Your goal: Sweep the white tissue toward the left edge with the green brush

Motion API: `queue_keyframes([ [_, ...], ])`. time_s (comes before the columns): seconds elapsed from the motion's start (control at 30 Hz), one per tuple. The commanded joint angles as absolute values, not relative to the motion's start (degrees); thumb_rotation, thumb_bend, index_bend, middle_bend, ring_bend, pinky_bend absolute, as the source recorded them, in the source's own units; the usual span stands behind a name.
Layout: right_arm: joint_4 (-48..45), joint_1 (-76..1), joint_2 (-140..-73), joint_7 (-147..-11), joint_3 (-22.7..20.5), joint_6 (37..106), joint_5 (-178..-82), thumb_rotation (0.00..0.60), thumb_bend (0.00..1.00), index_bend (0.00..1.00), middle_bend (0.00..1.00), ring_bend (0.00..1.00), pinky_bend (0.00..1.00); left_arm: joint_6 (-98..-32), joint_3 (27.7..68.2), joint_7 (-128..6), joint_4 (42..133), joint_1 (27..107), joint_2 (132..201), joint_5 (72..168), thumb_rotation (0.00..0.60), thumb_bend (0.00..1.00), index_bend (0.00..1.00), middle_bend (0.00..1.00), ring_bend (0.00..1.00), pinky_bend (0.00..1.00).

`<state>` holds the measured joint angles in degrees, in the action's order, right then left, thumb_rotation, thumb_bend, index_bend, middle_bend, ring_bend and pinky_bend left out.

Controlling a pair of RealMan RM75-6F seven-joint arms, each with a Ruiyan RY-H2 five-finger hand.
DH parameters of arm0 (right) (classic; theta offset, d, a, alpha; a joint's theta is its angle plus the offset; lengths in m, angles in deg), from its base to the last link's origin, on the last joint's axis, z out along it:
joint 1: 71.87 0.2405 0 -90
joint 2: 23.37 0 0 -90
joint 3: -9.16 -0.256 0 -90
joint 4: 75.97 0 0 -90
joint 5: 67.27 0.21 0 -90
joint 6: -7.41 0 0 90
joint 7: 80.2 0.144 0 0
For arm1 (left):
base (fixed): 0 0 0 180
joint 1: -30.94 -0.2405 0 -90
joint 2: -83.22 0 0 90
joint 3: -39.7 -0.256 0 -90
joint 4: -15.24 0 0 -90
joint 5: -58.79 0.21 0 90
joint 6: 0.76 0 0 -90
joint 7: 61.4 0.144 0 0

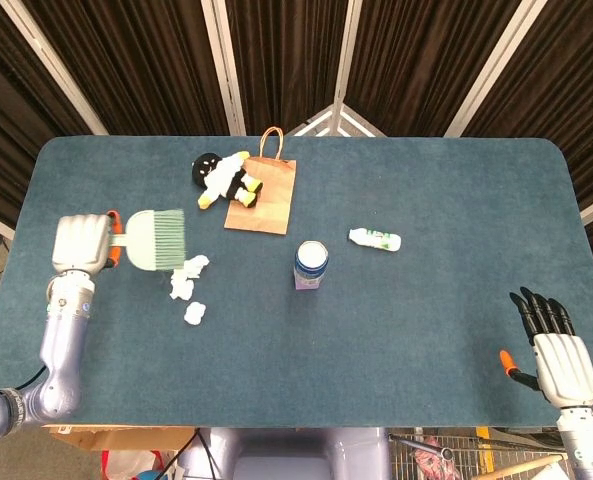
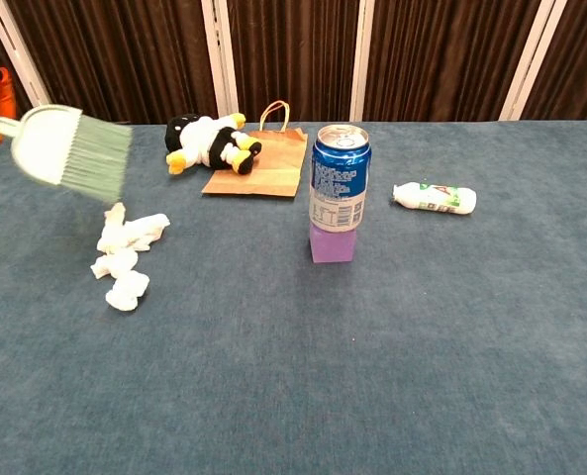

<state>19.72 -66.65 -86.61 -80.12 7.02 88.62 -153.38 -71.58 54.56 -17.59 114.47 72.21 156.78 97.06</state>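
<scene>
My left hand (image 1: 81, 244) grips the handle of the green brush (image 1: 154, 240) over the left part of the table; the brush (image 2: 67, 148) is lifted off the cloth, bristles pointing right. The white tissue (image 1: 187, 284) lies crumpled just right of and below the bristles, with a smaller piece (image 1: 195, 313) nearer me. In the chest view the tissue (image 2: 125, 249) sits under the raised brush; the left hand is almost out of frame there. My right hand (image 1: 553, 350) rests at the near right corner, fingers spread, holding nothing.
A soda can (image 1: 311, 261) stands on a purple block (image 2: 334, 242) mid-table. A small white bottle (image 1: 375, 238) lies to its right. A brown paper bag (image 1: 263, 195) and a plush toy (image 1: 223, 178) lie at the back. The table's left edge (image 1: 16, 250) is close to my left hand.
</scene>
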Motion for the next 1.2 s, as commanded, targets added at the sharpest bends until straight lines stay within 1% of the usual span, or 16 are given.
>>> queue_keyframes([
  [0.03, 19.6, -66.5, -86.7, -80.0, 7.0, 88.4, -153.3, 0.6, 0.36, 0.0, 0.0, 0.0, 0.04, -71.4, 54.4, -18.2, 117.7, 73.1, 158.2, 100.0, 0.6, 0.74, 0.8, 1.0, 1.0, 1.0],
  [0.17, 19.5, -66.3, -86.8, -79.6, 6.8, 88.1, -153.1, 0.6, 0.36, 0.0, 0.0, 0.0, 0.04, -71.5, 53.1, -16.0, 119.1, 74.8, 162.3, 100.5, 0.6, 0.74, 0.8, 1.0, 1.0, 1.0],
  [0.27, 19.4, -66.3, -86.7, -79.2, 6.8, 88.0, -153.0, 0.6, 0.36, 0.0, 0.0, 0.0, 0.04, -71.7, 51.4, -12.3, 119.0, 76.5, 166.2, 99.1, 0.6, 0.74, 0.8, 1.0, 1.0, 1.0],
  [0.4, 19.4, -66.3, -86.5, -78.9, 6.9, 88.0, -152.9, 0.6, 0.36, 0.0, 0.0, 0.0, 0.04, -72.1, 49.0, -8.9, 118.3, 77.6, 169.7, 98.0, 0.6, 0.74, 0.8, 1.0, 1.0, 1.0],
  [0.5, 19.5, -66.4, -86.3, -78.5, 6.9, 88.1, -152.8, 0.6, 0.36, 0.0, 0.0, 0.0, 0.04, -72.8, 47.5, -7.4, 117.2, 77.6, 171.4, 97.8, 0.6, 0.74, 0.8, 1.0, 1.0, 1.0],
  [0.6, 19.6, -66.7, -86.1, -78.2, 7.0, 88.4, -152.8, 0.6, 0.36, 0.0, 0.0, 0.0, 0.04, -73.5, 47.0, -7.1, 115.8, 77.2, 171.9, 96.7, 0.6, 0.74, 0.8, 1.0, 1.0, 1.0],
  [0.73, 19.7, -66.9, -85.8, -77.8, 7.1, 88.7, -152.9, 0.6, 0.36, 0.0, 0.0, 0.0, 0.04, -74.1, 46.8, -8.7, 113.4, 75.9, 171.0, 96.2, 0.6, 0.74, 0.8, 1.0, 1.0, 1.0],
  [0.87, 19.9, -67.1, -85.6, -78.0, 7.2, 88.9, -152.9, 0.6, 0.36, 0.0, 0.0, 0.0, 0.04, -73.2, 46.6, -10.2, 110.2, 74.6, 168.5, 94.9, 0.6, 0.74, 0.8, 1.0, 1.0, 1.0],
  [1.03, 20.1, -67.3, -85.4, -78.4, 7.3, 89.2, -153.2, 0.6, 0.36, 0.0, 0.0, 0.0, 0.04, -72.8, 45.8, -11.4, 107.4, 72.9, 163.6, 95.0, 0.6, 0.74, 0.8, 1.0, 1.0, 1.0],
  [1.2, 20.3, -67.4, -85.5, -79.0, 7.4, 89.2, -153.1, 0.6, 0.36, 0.0, 0.0, 0.0, 0.04, -72.3, 47.3, -16.4, 105.7, 70.7, 158.0, 95.5, 0.6, 0.74, 0.8, 1.0, 1.0, 1.0],
])
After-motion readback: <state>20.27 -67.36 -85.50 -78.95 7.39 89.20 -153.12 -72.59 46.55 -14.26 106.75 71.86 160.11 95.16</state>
